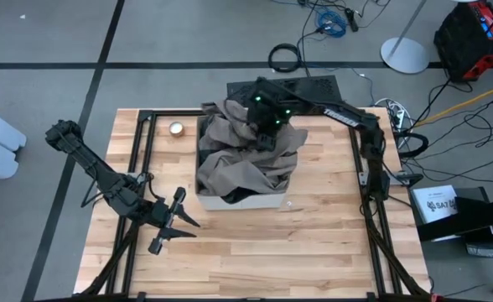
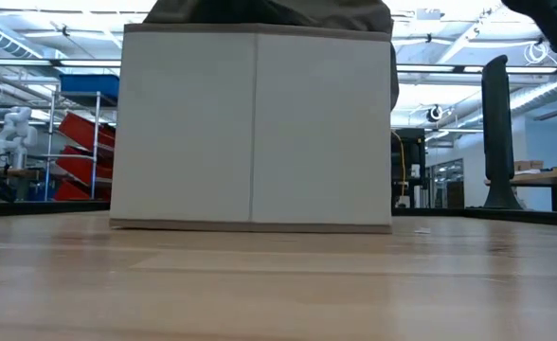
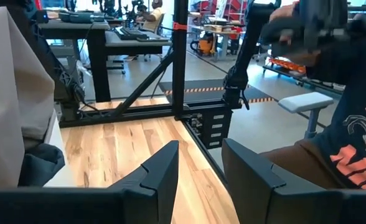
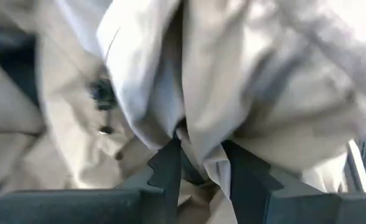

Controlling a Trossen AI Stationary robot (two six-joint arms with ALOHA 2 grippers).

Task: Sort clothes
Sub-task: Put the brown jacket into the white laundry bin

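A khaki-tan garment (image 1: 240, 155) lies heaped in and over a square box (image 1: 230, 201) at the table's middle. It spills over the box's far and right rims. Something dark (image 1: 240, 195) shows under it at the box's near side. My right gripper (image 1: 268, 126) is above the far part of the box, part open at the khaki cloth (image 4: 170, 74). My left gripper (image 1: 179, 220) hovers level near the table's left front, open, with nothing between its fingers (image 3: 164, 174). In the low view the box (image 2: 250, 128) fills the middle, with cloth just showing over its top. My right gripper has its two fingers part open at the folds of the khaki garment (image 4: 201, 158), pinching nothing yet. The fingers slant down from the table's far side. The garment lies on the box and hangs over its rims.
A small roll of tape (image 1: 177, 128) sits on the table, left of the box's far corner. Black frame rails (image 1: 137, 159) run along the table's sides. A person (image 3: 351, 143) sits beyond the table's edge in the left wrist view. Bare wood (image 1: 263, 252) lies at the near side.
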